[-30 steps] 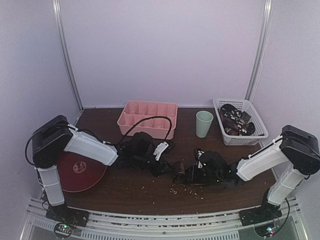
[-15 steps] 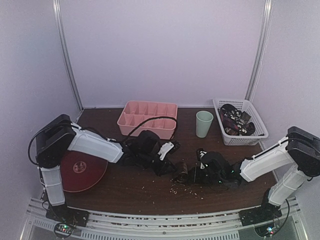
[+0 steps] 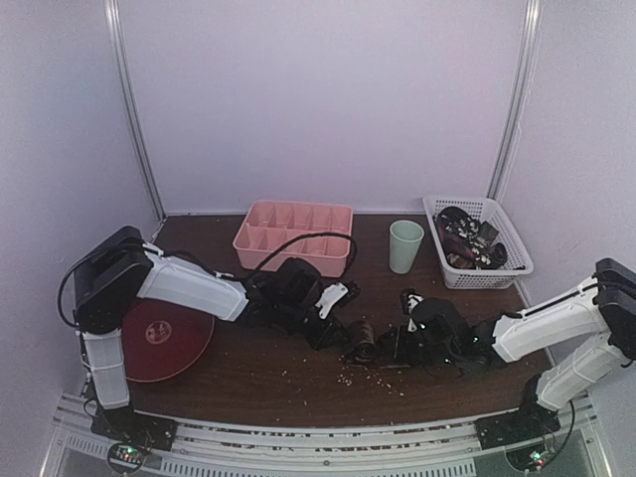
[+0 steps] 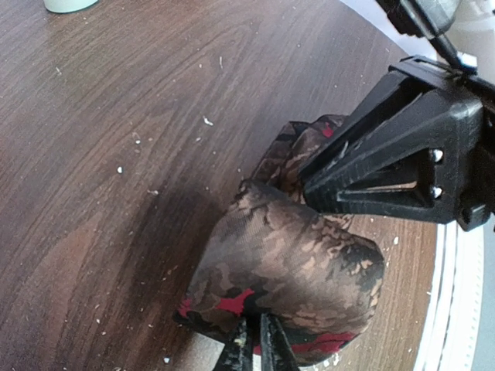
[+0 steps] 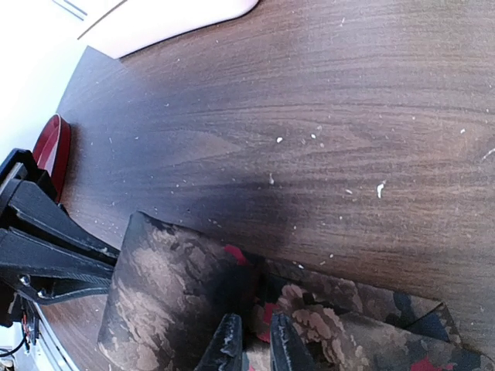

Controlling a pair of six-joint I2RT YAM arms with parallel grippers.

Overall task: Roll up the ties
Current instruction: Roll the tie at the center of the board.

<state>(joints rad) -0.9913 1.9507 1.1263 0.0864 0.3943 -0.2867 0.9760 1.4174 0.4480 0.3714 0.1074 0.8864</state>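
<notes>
Red round plate [image 3: 159, 338]: flat on the dark wooden worktop [image 3: 258, 373] at the far left, beside the left arm's base.
Left claw [image 4: 251, 344]: reaching in towards the middle of the worktop, fingers drawn almost together, pinching the near edge of the fabric.
Pink plastic compartment tray [image 3: 293, 231]: at the back, left of centre, behind the left arm.
Dark brown patterned fabric necktie [image 4: 294, 263]: black and red patches in the pattern; bunched into a loose bulging fold. It lies on the worktop at the centre front, between the two claws and gripped by both.
Right claw [image 5: 251, 344]: low over the worktop from the right, fingers a narrow gap apart, nipping the necktie where the folded part meets the flat strip.
Pale green cup [image 3: 405, 245]: upright at the back, right of the tray.
White mesh basket [image 3: 482, 281]: back right corner, holding a heap of dark ties [image 3: 472, 238].
</notes>
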